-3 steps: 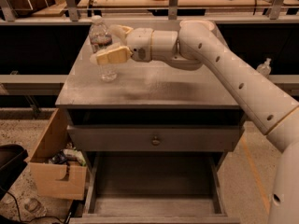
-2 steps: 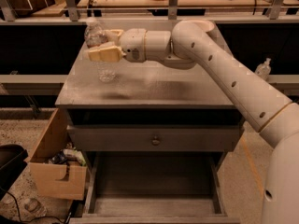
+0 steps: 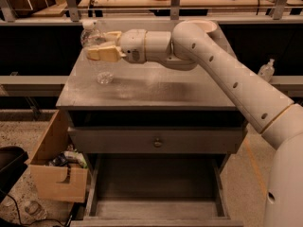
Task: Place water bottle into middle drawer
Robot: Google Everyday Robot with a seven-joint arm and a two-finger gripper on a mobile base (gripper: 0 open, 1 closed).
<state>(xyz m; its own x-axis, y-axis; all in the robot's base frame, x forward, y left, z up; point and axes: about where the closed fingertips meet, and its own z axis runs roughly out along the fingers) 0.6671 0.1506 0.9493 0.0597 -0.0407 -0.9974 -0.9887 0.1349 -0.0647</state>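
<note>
Shifted slightly leftward since the earlier frame, the claw (image 3: 98,45) clenches the tilted water bottle (image 3: 101,69) near the tabletop's (image 3: 161,91) left edge; the middle drawer (image 3: 156,186) stands open below.

One water bottle (image 3: 91,35), two drawers (image 3: 156,186), one jaws pair above tabletop (image 3: 161,90)
</note>
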